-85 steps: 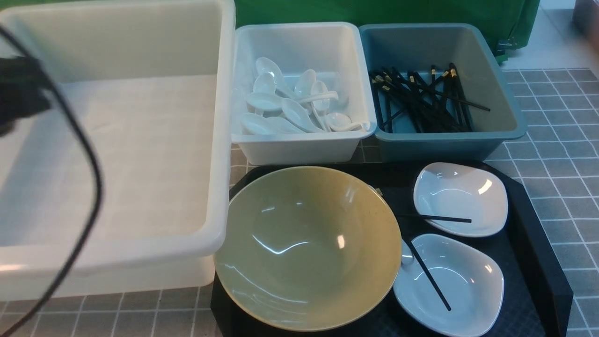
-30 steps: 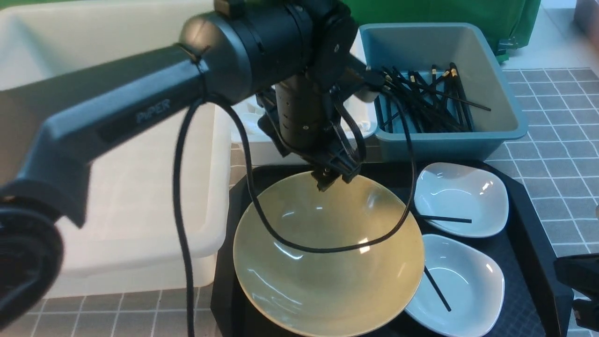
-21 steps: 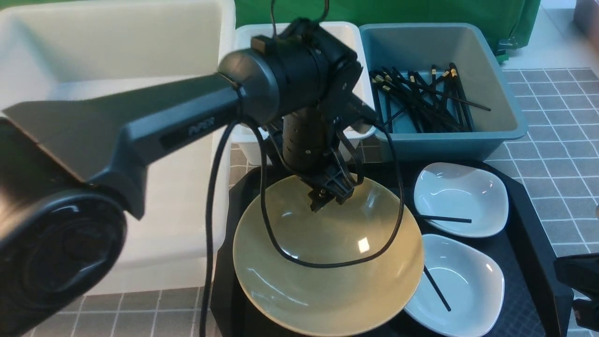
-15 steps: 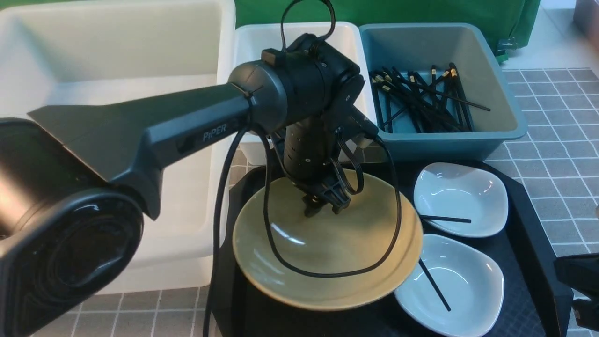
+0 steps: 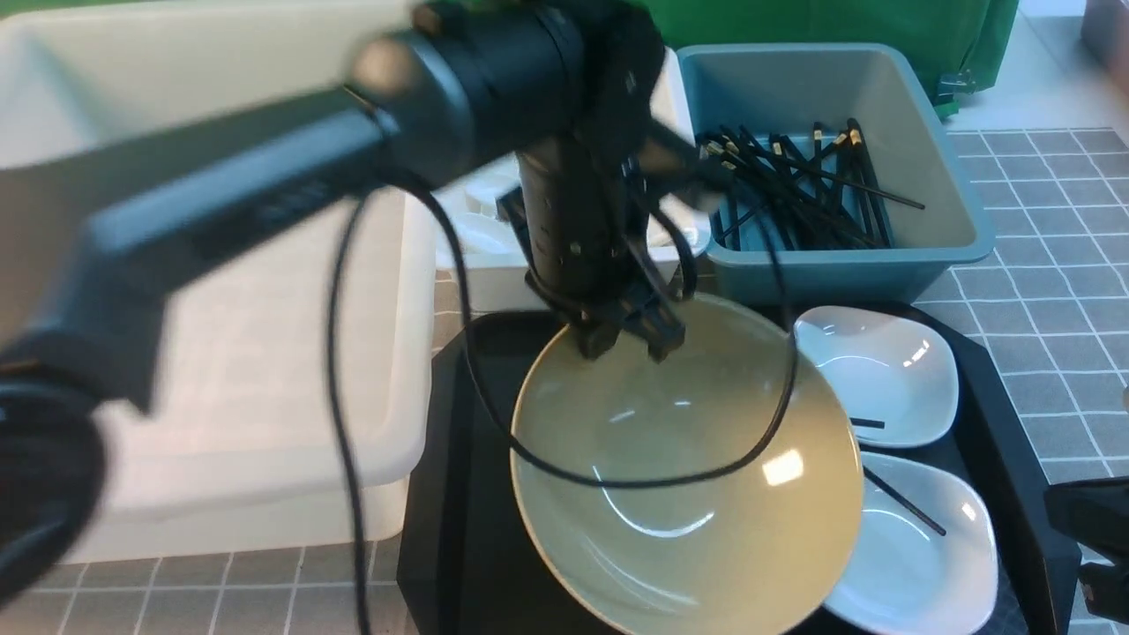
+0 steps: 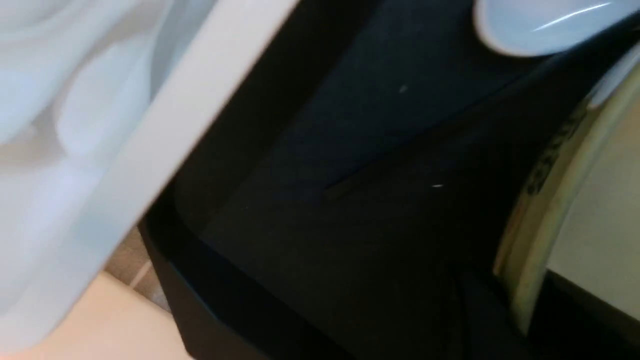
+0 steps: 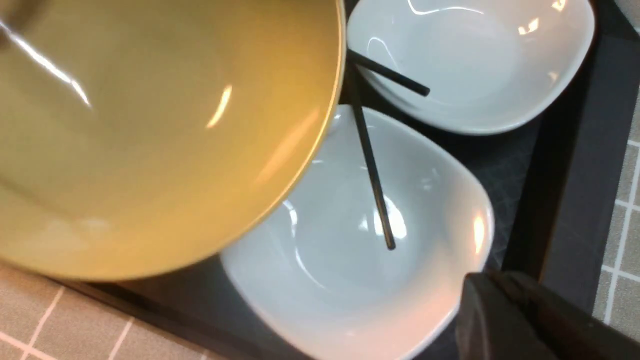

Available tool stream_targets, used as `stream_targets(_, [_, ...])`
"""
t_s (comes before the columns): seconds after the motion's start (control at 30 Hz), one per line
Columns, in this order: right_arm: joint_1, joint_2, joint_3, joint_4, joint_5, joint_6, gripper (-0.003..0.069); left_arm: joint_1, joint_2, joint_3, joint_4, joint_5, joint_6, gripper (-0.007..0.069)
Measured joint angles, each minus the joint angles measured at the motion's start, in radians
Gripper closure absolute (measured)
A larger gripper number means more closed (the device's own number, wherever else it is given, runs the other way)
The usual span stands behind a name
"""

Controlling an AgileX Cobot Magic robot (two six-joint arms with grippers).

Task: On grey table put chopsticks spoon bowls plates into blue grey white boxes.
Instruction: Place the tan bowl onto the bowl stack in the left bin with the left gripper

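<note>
Bowl (image 5: 670, 564) in the left pincer (image 5: 628, 344), sorting well along.
In the front view we see spoons (image 5: 481, 234) in the white box (image 5: 503, 287) and chopsticks (image 5: 794, 198) in the blue box (image 5: 847, 278), on the grey surface (image 5: 1085, 353). Left to do, we judge, are the bowl, tilted over the tray (image 5: 476, 564), two plates (image 5: 891, 362) and the chopsticks poking out by them; the big tub (image 5: 406, 353) should take the dishes. A drooping cable (image 5: 609, 483) crosses the bowl and could snag. In the left wrist view the pincer is clamped on the bowl's rim, beside the white box. In the right wrist view the right pincer (image 7: 500, 280) has its tips together near one plate; the bowl overhangs that plate, in our way.
</note>
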Motion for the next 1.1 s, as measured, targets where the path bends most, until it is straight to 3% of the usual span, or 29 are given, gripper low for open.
stream_targets(0.33, [0.0, 0.0, 0.0, 0.002, 0.005, 0.0, 0.0623, 0.107, -0.273, 0.01, -0.248, -0.056, 0.111, 0.0613])
stream_targets(0.5, [0.0, 0.0, 0.0, 0.003, 0.009, 0.0, 0.0623, 0.253, -0.437, 0.01, -0.321, -0.078, 0.134, 0.0616])
stream_targets(0.67, [0.0, 0.0, 0.0, 0.013, 0.012, 0.0, 0.0622, 0.505, -0.565, 0.01, -0.31, -0.077, 0.136, 0.0617])
stream_targets(0.77, [0.0, 0.0, 0.0, 0.024, 0.009, 0.0, 0.062, 0.75, -0.62, 0.05, -0.289, -0.083, 0.073, 0.0617])
stream_targets(0.87, [0.0, 0.0, 0.0, 0.035, 0.008, 0.0, 0.062, 0.923, -0.627, 0.15, -0.288, -0.113, 0.023, 0.0617])
stream_targets(1.0, [0.0, 0.0, 0.0, 0.049, 0.005, -0.001, 0.062, 1.044, -0.604, 0.344, -0.285, -0.238, 0.0, 0.0617])
stream_targets(1.1, [0.0, 0.0, 0.0, 0.052, 0.005, -0.001, 0.0619, 1.071, -0.563, 0.486, -0.278, -0.367, -0.002, 0.0615])
